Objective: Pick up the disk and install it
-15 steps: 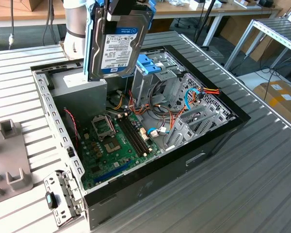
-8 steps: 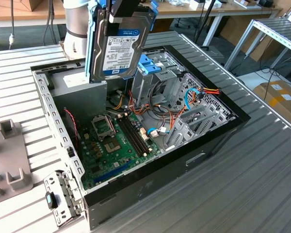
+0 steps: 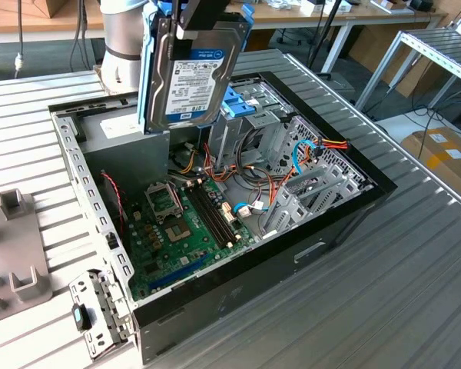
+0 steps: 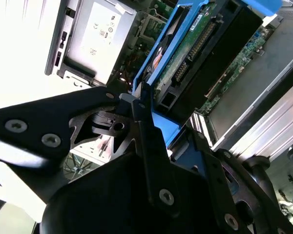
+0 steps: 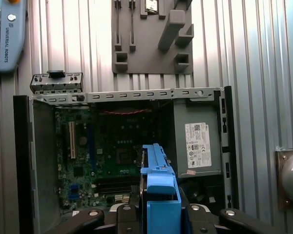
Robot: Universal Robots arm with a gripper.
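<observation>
Disk (image 3: 192,73) was held on edge above the open computer case (image 3: 292,257), hanging clear of everything inside it. It was clamped across its broad faces, near its upper end, by the closed gripper (image 3: 206,17). In the second wrist view the fingers were seen on either side of the disk.

Because only the disk's upper end was gripped, a swing or slip of the disk was judged possible. Its lower corner could then be knocked against the power supply (image 3: 127,142) at the case's far side. A jam was judged likely if the rails were presented askew to the drive cage (image 3: 242,108). The orange and red cables (image 3: 330,144) beside that cage could be snagged.

Ample free room was seen above the case. Inside, space was crowded between power supply, cage and motherboard (image 3: 177,223), and bounded by the case's raised metal walls.
</observation>
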